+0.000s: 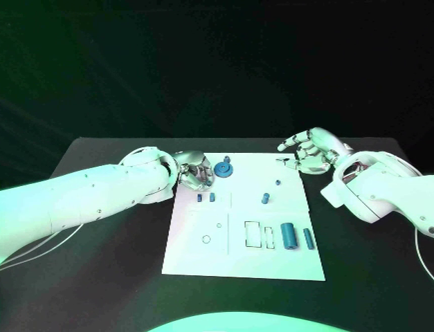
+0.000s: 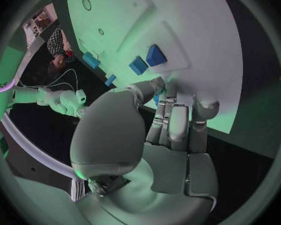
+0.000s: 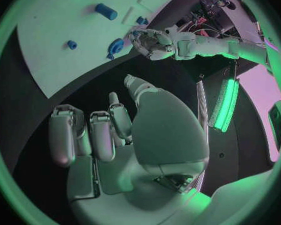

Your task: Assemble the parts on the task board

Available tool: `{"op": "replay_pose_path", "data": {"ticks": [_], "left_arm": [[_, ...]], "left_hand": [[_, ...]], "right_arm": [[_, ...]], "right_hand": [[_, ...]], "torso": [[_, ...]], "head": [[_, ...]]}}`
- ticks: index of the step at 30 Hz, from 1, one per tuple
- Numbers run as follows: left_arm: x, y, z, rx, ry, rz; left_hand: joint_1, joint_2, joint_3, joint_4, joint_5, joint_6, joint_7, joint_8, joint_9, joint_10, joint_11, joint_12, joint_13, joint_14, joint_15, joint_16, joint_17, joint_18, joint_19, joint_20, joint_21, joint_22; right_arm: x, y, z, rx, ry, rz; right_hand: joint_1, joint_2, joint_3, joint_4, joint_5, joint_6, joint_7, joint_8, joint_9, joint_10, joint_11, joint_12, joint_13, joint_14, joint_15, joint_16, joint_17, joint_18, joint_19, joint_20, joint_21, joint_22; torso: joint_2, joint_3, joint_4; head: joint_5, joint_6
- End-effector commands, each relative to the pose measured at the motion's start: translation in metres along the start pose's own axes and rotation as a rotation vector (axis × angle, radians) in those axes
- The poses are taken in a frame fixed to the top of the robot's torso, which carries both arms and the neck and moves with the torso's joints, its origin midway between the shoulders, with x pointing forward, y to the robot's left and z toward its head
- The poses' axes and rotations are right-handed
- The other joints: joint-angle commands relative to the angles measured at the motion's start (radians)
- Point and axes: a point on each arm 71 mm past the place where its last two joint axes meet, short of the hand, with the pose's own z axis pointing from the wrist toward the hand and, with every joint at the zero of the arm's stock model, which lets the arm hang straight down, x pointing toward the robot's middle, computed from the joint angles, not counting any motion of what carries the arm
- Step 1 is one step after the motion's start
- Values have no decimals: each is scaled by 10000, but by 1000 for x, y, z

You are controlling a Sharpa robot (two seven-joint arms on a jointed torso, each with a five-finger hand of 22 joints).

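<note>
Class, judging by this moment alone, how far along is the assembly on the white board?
Early. Nothing looks assembled: two blue cylinders lie loose on the board, its outlined slots unfilled. The left hand is at the blue disc; whether it grips is unclear. The right hand hovers empty.

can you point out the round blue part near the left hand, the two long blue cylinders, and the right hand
round blue part (image 1: 223, 169), head view, its disc face
long blue cylinders (image 1: 289, 236), head view, middle of the larger one
right hand (image 1: 311, 149), head view, back of the hand

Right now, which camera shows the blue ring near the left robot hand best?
The head view: the blue ring sits unobstructed on the white board. The right wrist view shows it small and distant. In the left wrist view I cannot identify it.
</note>
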Motion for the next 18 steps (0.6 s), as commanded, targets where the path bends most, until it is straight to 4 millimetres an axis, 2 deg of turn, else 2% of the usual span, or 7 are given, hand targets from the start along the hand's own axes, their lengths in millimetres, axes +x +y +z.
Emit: {"op": "replay_pose_path", "data": {"ticks": [1, 5, 7, 8, 13, 16, 18], "left_arm": [[0, 0, 0, -23, 13, -106], [1, 2, -1, -139, 148, -105], [1, 3, -1, -216, 227, -101], [1, 4, -2, -253, 255, -99], [0, 8, -3, -427, 286, -92], [-2, 13, -4, -563, 207, -91], [-3, 17, -6, -643, 104, -98]], "left_hand": [[-96, -44, -23, 51, 67, -219, 2, -181, -37, 77, -28, -85, 25, -68, -14, -43, -11, -71, -73, -42, -48, -18], [-145, -143, -37, 81, 70, -640, -27, -537, -134, 83, -43, -197, 64, -90, -23, -43, -27, -56, -119, -63, -114, -97], [-176, -206, -139, 117, 74, -1141, -145, -872, -266, 47, -57, -287, 88, -125, -35, -48, -55, -43, -170, -77, -176, -169], [-180, -212, -169, 127, 76, -1185, -152, -906, -281, 45, -59, -300, 94, -129, -36, -47, -55, -41, -174, -81, -183, -176], [-155, -196, -323, 170, 84, -1417, -173, -1078, -371, 34, -59, -362, 124, -152, -39, -43, -67, -38, -192, -91, -216, -206], [-143, -187, -354, 178, 85, -1454, -176, -1107, -389, 32, -59, -374, 130, -157, -39, -43, -74, -35, -200, -93, -228, -221], [-110, -160, -357, 174, 91, -1452, -159, -1113, -396, 39, -65, -378, 137, -160, -42, -43, -77, -35, -196, -96, -227, -217]], "right_arm": [[0, 1, 0, -99, 47, -56], [0, 0, 0, -56, 59, -64], [0, -1, 0, -35, 59, -70], [0, -1, 0, -27, 58, -73], [0, -2, 0, 19, 69, -104], [0, -3, 0, 80, 136, -190], [0, -4, 1, 129, 223, -280]], "right_hand": [[-44, -68, 56, -9, 37, 44, -20, 21, -15, -24, -22, -19, 340, 641, -42, -62, 1032, 166, -37, -22, -44, 1622], [-53, -100, 66, -11, 34, 13, -16, 14, -24, -104, -19, -102, 261, 624, -42, -101, 965, 189, -93, -23, -143, 1570], [-67, -144, 141, 0, 34, -69, -11, 8, -46, -841, -16, -923, -516, 577, -39, -206, 801, 228, -188, -26, -323, 1481], [-69, -171, 215, 12, 35, -116, -10, 16, -56, -1389, -26, -1598, -1144, 507, -50, -355, 568, 275, -304, -29, -540, 1370], [-79, -298, 411, 32, 23, -223, -29, 87, -68, -2300, -44, -3033, -2564, 423, -77, -615, 238, 351, -475, -60, -949, 1170], [-52, -419, 643, 49, 0, -286, -51, 189, -58, -3400, -77, -5032, -4521, 359, -114, -861, -63, 395, -554, -95, -1225, 1041], [16, -511, 830, 11, -77, -244, -72, 291, -38, -3414, -103, -5636, -5103, 317, -139, -1043, -294, 412, -573, -121, -1350, 989]], "torso": [[0, -7, 2], [-2, -5, 0], [-4, -2, 0], [-4, -7, 0], [0, -5, -1], [0, -4, -2], [-1, -7, -5]], "head": [[-13, 7], [-14, 3], [-15, 4], [-17, 7], [-17, 3], [-24, 13], [-21, 20]]}}
